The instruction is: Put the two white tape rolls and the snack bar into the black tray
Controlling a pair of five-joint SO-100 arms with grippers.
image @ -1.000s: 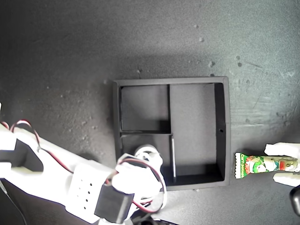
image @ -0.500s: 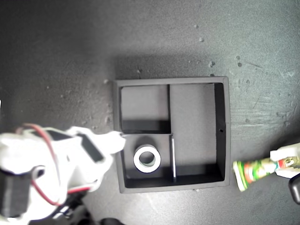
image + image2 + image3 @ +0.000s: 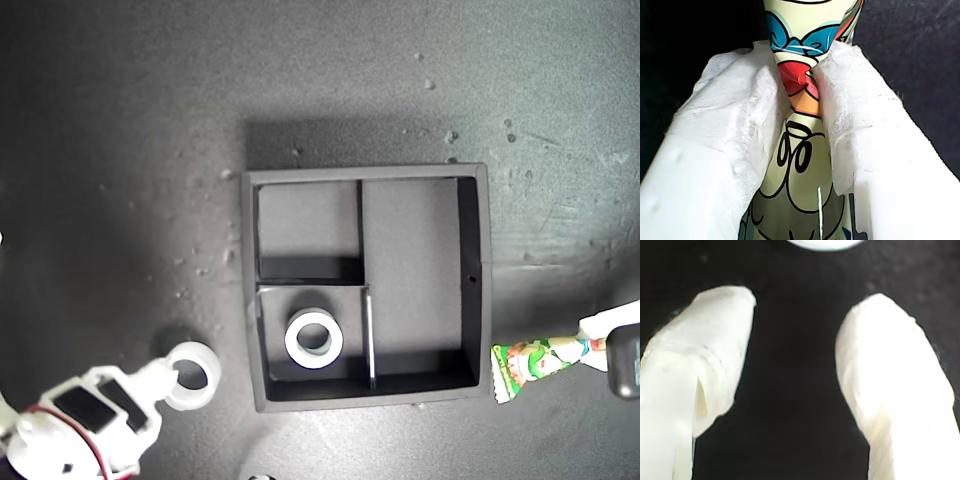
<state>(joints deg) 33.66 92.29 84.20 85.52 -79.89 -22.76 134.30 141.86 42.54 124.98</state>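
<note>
My first end effector (image 3: 810, 100) pinches the snack bar (image 3: 535, 359); carry it toward nine o'clock, level, over the black tray (image 3: 484, 300). My second end effector (image 3: 795, 335) stands spread, empty.

Dark tabletop (image 3: 120, 120) (speckled), black tray (image 3: 480, 280), tape roll (image 3: 192, 375)

No readable text anywhere.
The snack bar (image 3: 535, 362) carries cartoon artwork and some lettering in the exterior view, too small and blurred to read; the first wrist view shows only drawn figures, no words.
</note>
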